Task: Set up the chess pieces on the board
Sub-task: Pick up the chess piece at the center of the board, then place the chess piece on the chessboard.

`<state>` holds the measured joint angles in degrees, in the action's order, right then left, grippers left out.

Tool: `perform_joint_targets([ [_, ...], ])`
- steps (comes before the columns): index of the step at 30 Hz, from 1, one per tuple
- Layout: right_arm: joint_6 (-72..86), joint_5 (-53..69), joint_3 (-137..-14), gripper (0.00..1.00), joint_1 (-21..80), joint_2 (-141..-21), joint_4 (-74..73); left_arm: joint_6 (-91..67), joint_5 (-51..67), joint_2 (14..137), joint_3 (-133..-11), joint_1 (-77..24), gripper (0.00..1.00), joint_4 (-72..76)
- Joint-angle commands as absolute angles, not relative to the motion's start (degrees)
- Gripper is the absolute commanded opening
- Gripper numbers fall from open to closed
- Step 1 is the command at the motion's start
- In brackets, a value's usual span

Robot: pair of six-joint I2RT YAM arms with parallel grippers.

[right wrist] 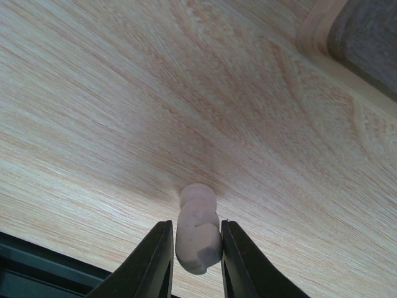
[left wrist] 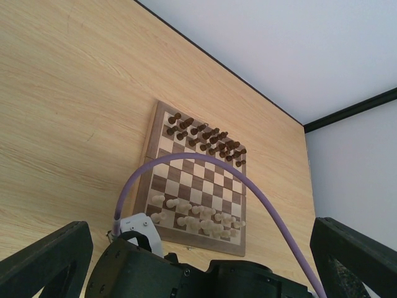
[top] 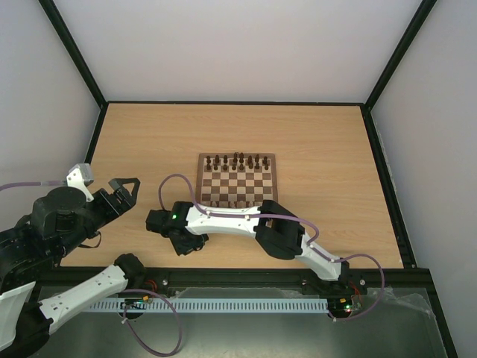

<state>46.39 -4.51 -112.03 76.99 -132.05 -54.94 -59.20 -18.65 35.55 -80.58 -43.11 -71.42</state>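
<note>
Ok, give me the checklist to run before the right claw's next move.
1. Right claw closed on pale piece: ok.
2. Piece lifted off the tabletop: cannot tell.
3. Left claw open, away from the board: ok.
4. Dark pieces lined along the far rows: ok.
5. Free square in the pale rows: cannot tell; the right arm covers them from above.

walls (top: 238, 45): white | tabletop (top: 149, 142): light wood | posts (top: 74, 52): black | light: apparently even
</note>
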Motion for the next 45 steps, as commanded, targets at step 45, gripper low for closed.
perform_joint_targets([
  [45,38.79,-5.32,-107.64,0.15,61.72,-122.05,-60.80,-58.80,-20.07,36.28,-82.09,-43.51,0.99,-71.02],
])
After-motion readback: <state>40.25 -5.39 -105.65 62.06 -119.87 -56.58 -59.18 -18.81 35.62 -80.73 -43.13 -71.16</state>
